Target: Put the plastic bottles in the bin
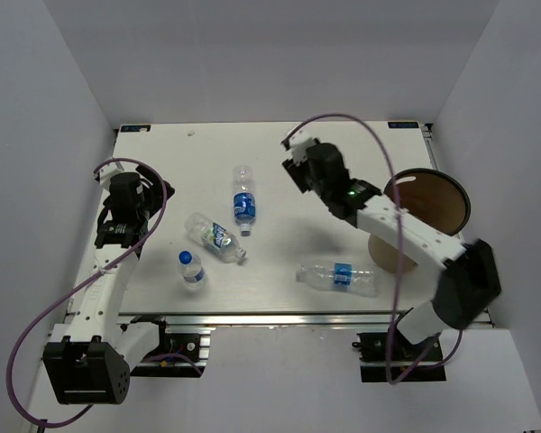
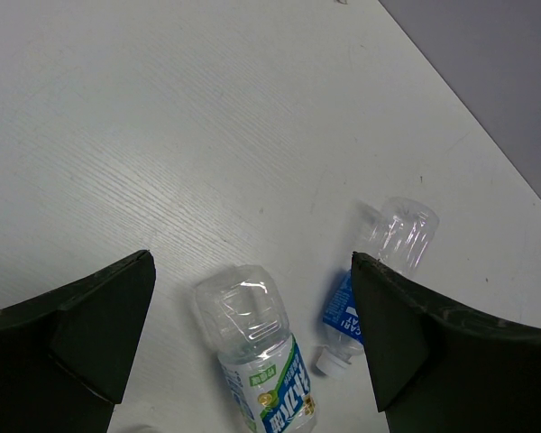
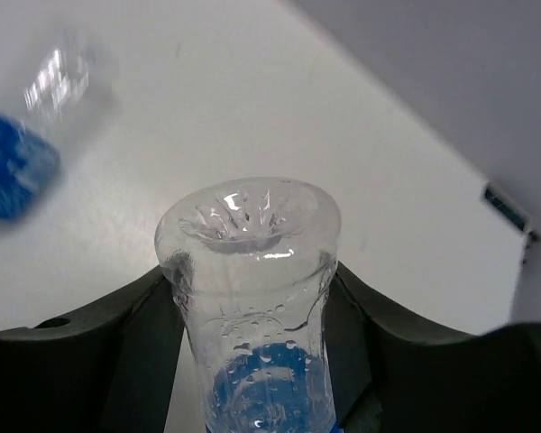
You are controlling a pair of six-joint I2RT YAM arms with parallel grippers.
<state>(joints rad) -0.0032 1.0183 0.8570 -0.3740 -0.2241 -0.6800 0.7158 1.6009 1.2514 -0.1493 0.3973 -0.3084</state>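
Right now my right pincer is clamped on one plastic bottle. A dark finger presses each side of its clear body, and its dimpled base faces my wrist camera. That pincer hangs over the far middle of the table, and the bin stands just beside my right forearm. My left pincer stands wide apart with nothing in it, over the table's left part. Four more bottles sit on the table. The far bottle and the slanted bottle lie near each other. The upright bottle stands close by, and the near bottle lies beside the bin's foot.
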